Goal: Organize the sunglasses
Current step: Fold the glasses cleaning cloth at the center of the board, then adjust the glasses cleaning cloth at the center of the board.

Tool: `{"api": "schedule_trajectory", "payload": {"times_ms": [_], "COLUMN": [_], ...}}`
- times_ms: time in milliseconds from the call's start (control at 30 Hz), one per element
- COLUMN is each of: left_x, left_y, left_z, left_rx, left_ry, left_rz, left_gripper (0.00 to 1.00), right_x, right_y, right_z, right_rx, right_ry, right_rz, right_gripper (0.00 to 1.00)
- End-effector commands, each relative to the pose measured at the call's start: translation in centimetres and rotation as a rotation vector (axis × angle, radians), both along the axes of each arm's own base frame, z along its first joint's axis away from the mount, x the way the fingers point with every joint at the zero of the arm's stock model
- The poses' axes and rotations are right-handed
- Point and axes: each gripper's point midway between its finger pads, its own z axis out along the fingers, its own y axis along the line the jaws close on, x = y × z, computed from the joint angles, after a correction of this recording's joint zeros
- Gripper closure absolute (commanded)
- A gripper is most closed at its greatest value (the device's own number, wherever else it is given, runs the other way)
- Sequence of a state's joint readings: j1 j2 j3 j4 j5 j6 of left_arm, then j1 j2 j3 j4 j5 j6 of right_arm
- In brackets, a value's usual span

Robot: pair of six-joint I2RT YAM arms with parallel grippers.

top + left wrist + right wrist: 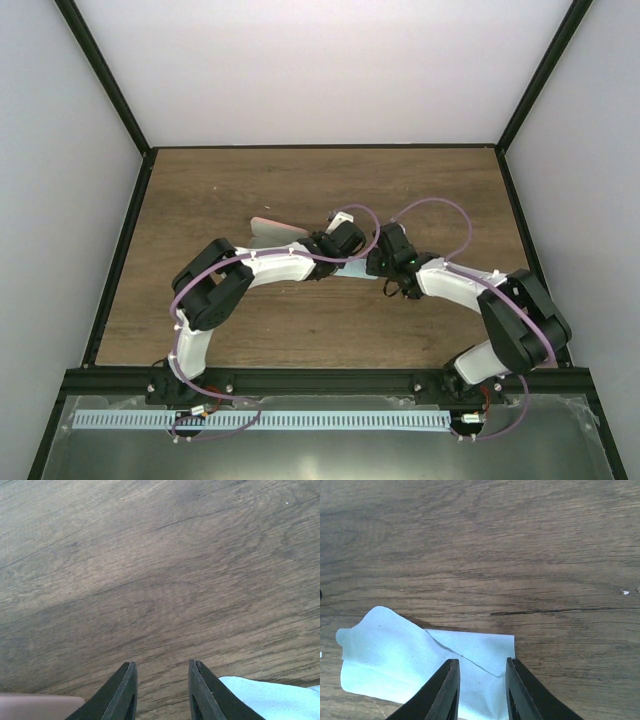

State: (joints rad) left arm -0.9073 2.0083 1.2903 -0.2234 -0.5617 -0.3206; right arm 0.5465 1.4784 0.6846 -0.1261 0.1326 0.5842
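The sunglasses show partly in the top view, at the near side of the right wrist. My left gripper (336, 246) is open and empty over bare wood (162, 672); a corner of the pink case (40, 706) lies at its left and the light blue cloth (272, 697) at its right. My right gripper (386, 254) is open and empty, its fingertips (482, 672) just above the folded light blue cloth (410, 655). In the top view the pink case (272, 230) pokes out behind the left wrist and the cloth (352, 270) lies between the two wrists.
The wooden table (300, 180) is walled by white panels with black frame posts (110, 90) at the left and right. Both arms meet near the table's middle, wrists close together. The arm bases stand on the black rail (320, 380) at the near edge.
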Motion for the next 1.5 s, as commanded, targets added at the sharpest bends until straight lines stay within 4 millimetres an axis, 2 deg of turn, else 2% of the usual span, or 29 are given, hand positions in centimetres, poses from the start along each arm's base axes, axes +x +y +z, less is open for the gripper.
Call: {"api": "schedule_trajectory", "payload": {"times_ms": [0,100,200,267,433,567,667,733,800,867,967,1067,1100,1133,1167,1233,1267,1300,1367,1467], "left_x": [-0.1,-0.5,-0.9,-1.1,-2.0,-2.0,-2.0,-2.2,-2.6,-3.2,-3.7,-4.4,-4.7,-4.9,-5.1,-4.6,-4.0,-3.9,-3.8,-4.2], "left_y": [-0.5,-0.7,-1.0,-1.0,-2.0,-1.6,-1.1,-0.5,-0.1,-0.3,-0.2,-0.5,-0.8,-1.0,-0.9,0.9,2.8,4.6,6.4,5.1], "left_z": [-0.7,-0.8,-1.3,-1.9,-3.1,-3.4,-3.0,-2.3,-1.1,0.8,3.7,5.5,6.9,9.0,11.3,14.9,16.0,16.0,16.4,17.4], "left_rx": [-0.024,-0.057,-0.095,-0.117,-0.176,-0.166,-0.162,-0.175,-0.223,-0.304,-0.395,-0.480,-0.531,-0.588,-0.630,-0.645,-0.658,-0.642,-0.638,-0.600], "left_ry": [0.037,0.059,0.096,0.128,0.205,0.205,0.193,0.174,0.160,0.146,0.093,0.081,0.066,0.032,-0.019,-0.119,-0.161,-0.162,-0.150,-0.086], "left_rz": [-0.013,-0.027,-0.041,-0.044,-0.068,-0.050,-0.035,-0.018,-0.017,-0.033,-0.051,-0.076,-0.093,-0.114,-0.130,-0.056,0.062,0.161,0.262,0.170], "left_gripper": [0.69,0.69,0.69,0.69,0.69,0.69,0.69,0.69,0.67,0.53,0.21,0.05,0.02,0.01,0.00,0.00,0.00,0.00,0.00,0.00], "right_x": [0.9,0.9,1.0,1.0,1.6,2.5,2.7,2.4,2.2,1.6,0.1,-1.4,-1.5,-1.3,-0.9,0.1,0.4,0.7,1.1,1.0], "right_y": [-0.1,0.8,1.5,1.8,1.8,0.7,0.4,0.3,0.8,1.3,0.9,0.8,0.5,0.0,-0.7,-1.5,-1.3,-0.9,0.2,1.7], "right_z": [1.4,1.0,-0.9,-2.2,-4.0,-4.4,-4.0,-2.9,-0.6,2.7,7.4,10.5,11.0,11.5,11.8,12.7,13.1,13.0,14.1,17.1], "right_rx": [0.002,0.033,0.030,0.021,-0.016,-0.047,-0.046,-0.022,0.039,0.115,0.195,0.255,0.255,0.248,0.226,0.184,0.180,0.170,0.196,0.267], "right_ry": [-0.055,-0.047,0.004,0.043,0.099,0.095,0.082,0.054,0.008,-0.066,-0.211,-0.316,-0.339,-0.364,-0.387,-0.411,-0.403,-0.353,-0.276,-0.242], "right_rz": [-0.019,0.018,0.041,0.052,0.035,-0.015,-0.030,-0.034,-0.018,0.003,0.022,0.074,0.070,0.048,0.021,-0.014,-0.001,0.018,0.055,0.091], "right_gripper": [0.73,0.81,0.94,0.99,0.99,0.99,0.99,0.99,0.98,0.97,0.94,0.79,0.69,0.51,0.39,0.37,0.36,0.35,0.35,0.36]}}
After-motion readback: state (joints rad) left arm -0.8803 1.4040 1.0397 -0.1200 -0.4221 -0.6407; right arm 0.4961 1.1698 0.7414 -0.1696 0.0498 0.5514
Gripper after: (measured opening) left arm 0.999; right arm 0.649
